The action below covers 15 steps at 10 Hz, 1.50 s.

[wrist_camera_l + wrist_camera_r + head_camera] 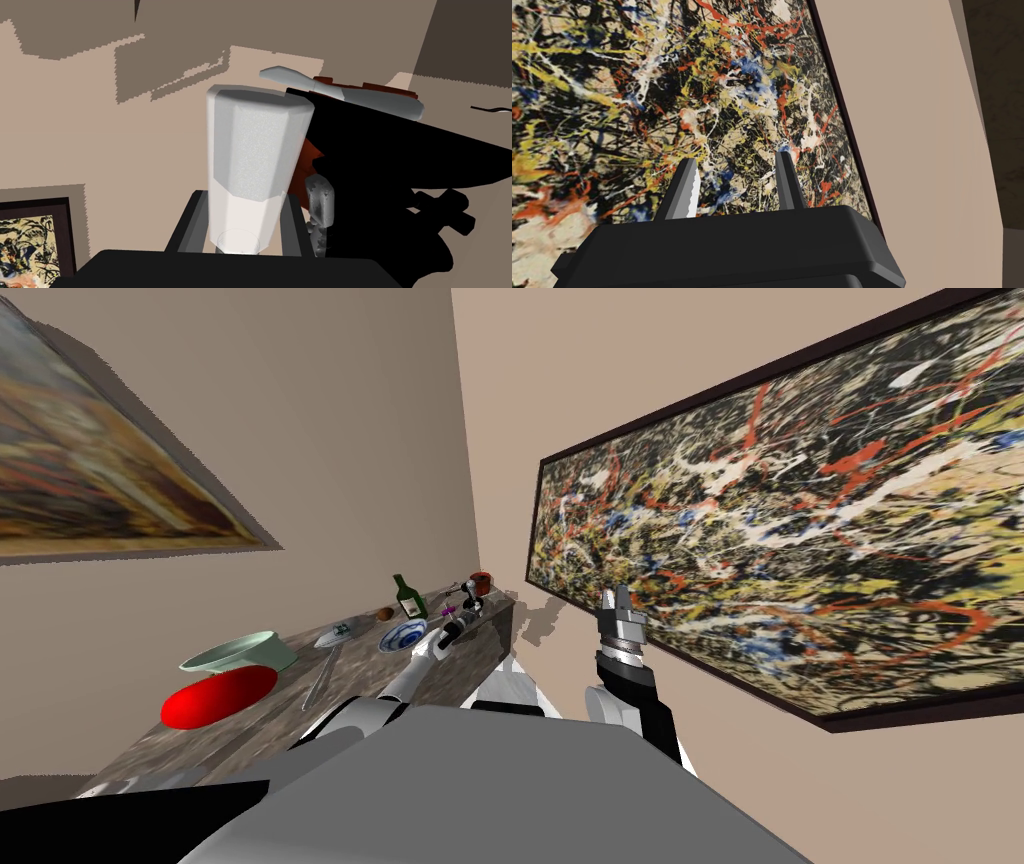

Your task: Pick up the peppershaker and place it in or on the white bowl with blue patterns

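Home interior, framed painting [790, 518] on beige wall [350, 438], stone counter [290, 698] with bowls [403, 635], bottle [408, 597]

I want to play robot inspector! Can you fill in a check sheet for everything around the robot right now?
Surface: marbled brown counter, running to the wall corner.
Job's things: peppershaker, white, between the fingers of the left gripper; white bowl with blue patterns on the counter, shaker not yet in it.
Clutter: red ball, pale green bowl, long spoon, green bottle, red-brown cup.
Grippers: left gripper shut on the peppershaker; right gripper open, holding nothing, raised beside the splatter painting.
Cables: nothing seen.
Surroundings: beige walls; second painting on the left.
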Tool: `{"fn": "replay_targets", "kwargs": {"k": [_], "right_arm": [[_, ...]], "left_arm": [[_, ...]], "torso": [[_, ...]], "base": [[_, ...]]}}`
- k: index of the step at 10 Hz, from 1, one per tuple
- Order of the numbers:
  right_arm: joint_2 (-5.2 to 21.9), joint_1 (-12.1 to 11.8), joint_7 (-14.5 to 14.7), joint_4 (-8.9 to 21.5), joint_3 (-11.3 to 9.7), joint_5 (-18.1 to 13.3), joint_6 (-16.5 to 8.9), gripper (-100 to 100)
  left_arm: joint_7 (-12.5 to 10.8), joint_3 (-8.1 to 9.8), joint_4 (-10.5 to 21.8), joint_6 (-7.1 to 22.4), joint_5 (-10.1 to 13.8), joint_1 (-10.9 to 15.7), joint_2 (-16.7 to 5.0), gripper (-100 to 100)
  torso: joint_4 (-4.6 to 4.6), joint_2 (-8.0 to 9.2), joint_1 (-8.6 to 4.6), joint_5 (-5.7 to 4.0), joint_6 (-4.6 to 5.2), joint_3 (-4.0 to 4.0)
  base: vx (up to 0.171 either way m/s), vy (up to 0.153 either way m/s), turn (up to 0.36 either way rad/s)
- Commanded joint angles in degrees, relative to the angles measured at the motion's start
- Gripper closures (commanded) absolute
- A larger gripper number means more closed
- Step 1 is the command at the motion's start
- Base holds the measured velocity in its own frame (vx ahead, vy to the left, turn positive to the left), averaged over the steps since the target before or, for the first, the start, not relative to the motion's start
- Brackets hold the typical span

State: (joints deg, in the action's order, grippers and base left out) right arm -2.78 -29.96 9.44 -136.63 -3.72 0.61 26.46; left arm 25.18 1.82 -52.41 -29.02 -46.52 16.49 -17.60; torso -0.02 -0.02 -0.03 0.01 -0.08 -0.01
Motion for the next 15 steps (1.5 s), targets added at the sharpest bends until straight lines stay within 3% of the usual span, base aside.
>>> {"fn": "replay_targets", "kwargs": {"k": [1, 3, 4, 5, 12, 13, 14, 15], "right_arm": [[0.00, 0.00, 0.00, 0.00, 0.00, 0.00, 0.00, 0], [0.00, 0.00, 0.00, 0.00, 0.00, 0.00, 0.00, 0], [0.00, 0.00, 0.00, 0.00, 0.00, 0.00, 0.00, 0], [0.00, 0.00, 0.00, 0.00, 0.00, 0.00, 0.00, 0], [0.01, 0.00, 0.00, 0.00, 0.01, 0.00, 0.00, 0], [0.01, 0.00, 0.00, 0.00, 0.01, 0.00, 0.00, 0], [0.01, 0.00, 0.00, 0.00, 0.00, 0.00, 0.00, 0], [0.01, 0.00, 0.00, 0.00, 0.00, 0.00, 0.00, 0]], "left_arm": [[0.00, 0.00, 0.00, 0.00, 0.00, 0.00, 0.00, 100], [0.00, 0.00, 0.01, 0.01, 0.01, -0.01, 0.01, 100], [-0.02, 0.01, 0.01, 0.01, 0.01, -0.01, 0.01, 0], [-0.16, -1.92, -2.62, 1.83, -0.37, -1.30, 1.00, 100], [0.18, -10.55, -13.42, 9.69, -2.03, -6.32, 6.18, 100], [0.18, -10.55, -13.42, 9.69, -2.03, -6.32, 6.18, 100], [0.23, -11.78, -14.96, 10.81, -2.27, -7.04, 6.92, 100], [0.18, -11.14, -14.33, 10.09, -2.12, -6.85, 6.40, 100]], "torso": [[0.00, 0.00, 0.00, 0.00, 0.00, 0.00], [0.00, -0.02, 0.03, 0.01, 0.00, -0.01], [0.00, -0.02, 0.03, 0.00, 0.00, -0.01], [0.00, -0.02, 0.03, 0.00, 0.00, -0.01], [-0.15, -0.20, 0.45, 0.11, -0.10, -0.17], [-0.15, -0.20, 0.42, 0.11, -0.09, -0.18], [-0.15, -0.16, 0.38, 0.09, -0.11, -0.15], [-0.14, -0.14, 0.38, 0.09, -0.12, -0.14]], "base": [[0.000, 0.000, 0.000], [0.000, 0.000, 0.000], [0.000, 0.000, 0.000], [0.009, 0.060, 0.150], [0.033, 0.092, 0.111], [0.016, 0.052, 0.033], [0.016, 0.048, 0.070], [0.008, 0.021, 0.012]]}}
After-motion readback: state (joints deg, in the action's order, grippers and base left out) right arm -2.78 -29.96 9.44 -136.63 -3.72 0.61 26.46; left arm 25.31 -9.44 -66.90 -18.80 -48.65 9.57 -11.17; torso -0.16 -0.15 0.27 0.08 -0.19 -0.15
